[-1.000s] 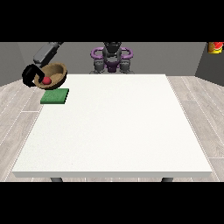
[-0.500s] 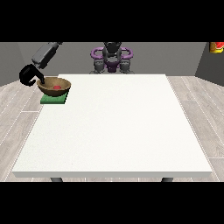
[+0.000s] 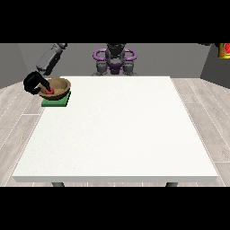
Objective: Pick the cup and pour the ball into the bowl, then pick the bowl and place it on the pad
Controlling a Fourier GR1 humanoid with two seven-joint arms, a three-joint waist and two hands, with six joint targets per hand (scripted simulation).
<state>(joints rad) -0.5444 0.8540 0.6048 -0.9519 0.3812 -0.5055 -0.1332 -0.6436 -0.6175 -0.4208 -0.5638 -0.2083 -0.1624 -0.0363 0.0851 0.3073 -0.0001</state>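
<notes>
A brown bowl point(image 3: 57, 85) rests on the green pad point(image 3: 57, 101) at the table's far left corner. A red ball point(image 3: 50, 90) lies inside the bowl. The black hand at the view's left point(image 3: 33, 83) is at the bowl's left rim, curled round it with a finger reaching inside. Its grey arm slants up to the back. A red and yellow cup shows at the top right edge of the view. Part of the robot's other hand shows by the cup.
The white table point(image 3: 121, 130) stretches wide to the right and towards the camera. The robot's torso with purple rings point(image 3: 115, 58) stands behind the far edge. The red and yellow cup point(image 3: 223, 50) sits at the top right, off the table.
The hand has carried the bowl with the ball rightwards and down, from beyond the table's left edge onto the green pad.
</notes>
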